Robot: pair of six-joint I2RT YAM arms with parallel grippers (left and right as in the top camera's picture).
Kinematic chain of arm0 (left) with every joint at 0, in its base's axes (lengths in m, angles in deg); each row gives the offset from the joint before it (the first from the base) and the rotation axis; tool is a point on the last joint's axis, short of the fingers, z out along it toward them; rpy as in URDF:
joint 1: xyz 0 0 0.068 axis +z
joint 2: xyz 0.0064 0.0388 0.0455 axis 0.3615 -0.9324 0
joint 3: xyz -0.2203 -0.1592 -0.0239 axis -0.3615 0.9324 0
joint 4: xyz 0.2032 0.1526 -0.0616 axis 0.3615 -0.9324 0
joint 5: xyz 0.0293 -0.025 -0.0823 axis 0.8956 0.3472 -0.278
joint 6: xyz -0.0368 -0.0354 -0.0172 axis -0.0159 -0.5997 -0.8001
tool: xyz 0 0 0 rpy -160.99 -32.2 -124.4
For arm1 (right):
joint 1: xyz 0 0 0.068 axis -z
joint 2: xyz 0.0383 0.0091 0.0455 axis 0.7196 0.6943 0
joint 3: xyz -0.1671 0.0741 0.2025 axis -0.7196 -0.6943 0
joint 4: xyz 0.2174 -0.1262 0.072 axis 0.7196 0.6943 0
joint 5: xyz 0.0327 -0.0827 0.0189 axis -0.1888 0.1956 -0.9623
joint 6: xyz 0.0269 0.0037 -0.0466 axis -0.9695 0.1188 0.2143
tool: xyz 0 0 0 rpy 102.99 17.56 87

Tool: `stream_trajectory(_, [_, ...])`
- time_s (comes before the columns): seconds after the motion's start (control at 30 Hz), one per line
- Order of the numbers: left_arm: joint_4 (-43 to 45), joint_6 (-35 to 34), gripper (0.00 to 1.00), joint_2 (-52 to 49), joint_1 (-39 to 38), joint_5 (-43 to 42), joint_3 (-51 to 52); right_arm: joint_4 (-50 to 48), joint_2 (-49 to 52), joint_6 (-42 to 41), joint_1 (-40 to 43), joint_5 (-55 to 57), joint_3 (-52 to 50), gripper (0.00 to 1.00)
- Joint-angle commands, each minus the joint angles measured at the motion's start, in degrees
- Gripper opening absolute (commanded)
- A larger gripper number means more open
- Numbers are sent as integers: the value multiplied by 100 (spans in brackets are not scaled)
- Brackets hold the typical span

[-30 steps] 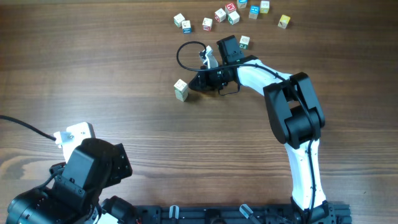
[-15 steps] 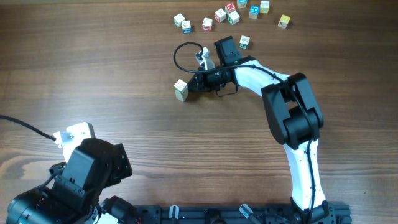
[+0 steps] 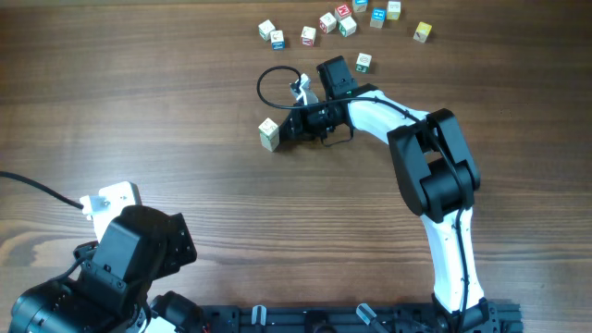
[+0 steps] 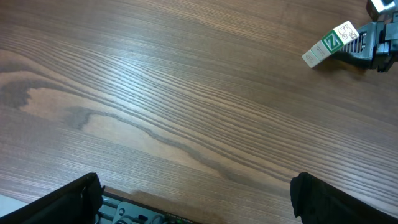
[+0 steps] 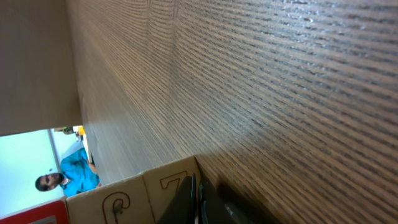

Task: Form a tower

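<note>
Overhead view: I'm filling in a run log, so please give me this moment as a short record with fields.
surface: brown wood-grain table
tower: short stack of two small whitish wooden letter cubes with green markings, standing mid-table
right hand: shut, holding nothing, tips at the stack's right side, seemingly touching it
left hand: open, empty, high over bare wood at the near left, far from the stack
loose cubes: several small coloured letter cubes scattered along the far edge, apart from the stack

overhead looks straight down on the table; left wrist, from afar, shares the tower; right wrist sits against it.
</note>
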Motion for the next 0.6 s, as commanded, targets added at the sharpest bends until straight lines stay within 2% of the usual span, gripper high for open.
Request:
stream_trajectory(0.0, [17, 68, 100, 2, 26, 116, 9, 61, 98, 2, -31, -114, -52, 4])
stream_trajectory(0.57, [17, 68, 100, 2, 26, 116, 9, 264, 98, -42, -111, -120, -52, 4])
